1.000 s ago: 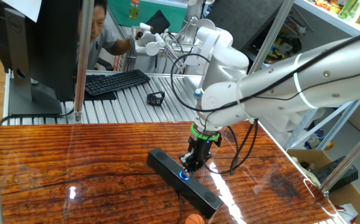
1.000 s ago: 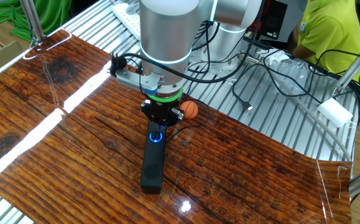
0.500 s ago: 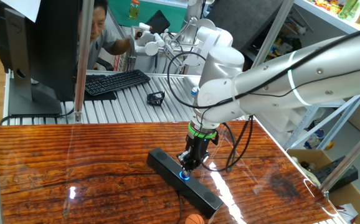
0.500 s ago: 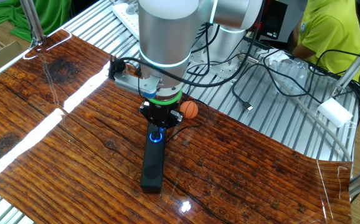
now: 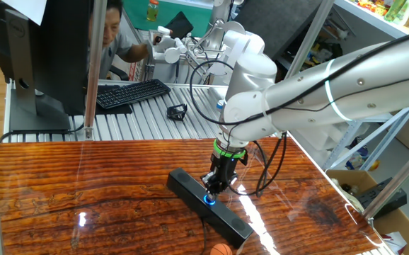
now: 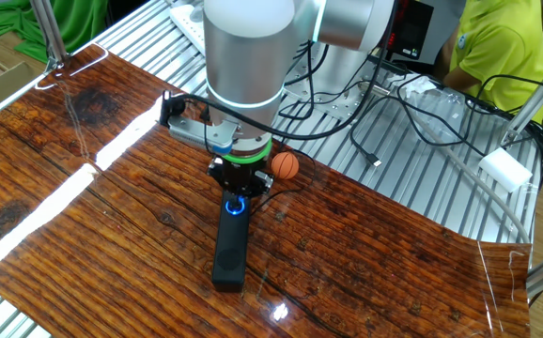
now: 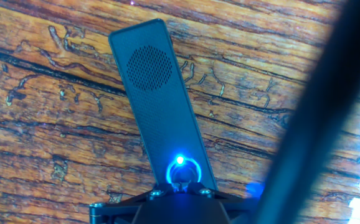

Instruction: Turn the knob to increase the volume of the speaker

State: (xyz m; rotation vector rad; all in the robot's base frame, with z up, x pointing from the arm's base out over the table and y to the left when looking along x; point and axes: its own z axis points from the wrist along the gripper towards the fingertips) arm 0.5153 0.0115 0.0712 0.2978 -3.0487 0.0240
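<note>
The speaker (image 5: 208, 207) is a long slim black bar lying on the wooden table; it also shows in the other fixed view (image 6: 230, 239) and in the hand view (image 7: 158, 99). The knob (image 7: 182, 171), a small black dial with a glowing blue ring, sits at its middle; it also shows as a blue glow in one fixed view (image 5: 209, 199) and in the other fixed view (image 6: 235, 207). My gripper (image 5: 211, 190) stands straight down over the knob, also in the other fixed view (image 6: 237, 195). In the hand view its jaws are closed around the dial.
An orange ball (image 6: 286, 165) lies just behind the gripper, also low in one fixed view (image 5: 221, 249). A black keyboard (image 5: 130, 93) and monitor stand on the metal bench beyond the table. Cables (image 6: 412, 122) and a person are near the far side.
The wrist and the camera bracket on it have shifted slightly while the fingers stay on the knob. The speaker has not moved.
</note>
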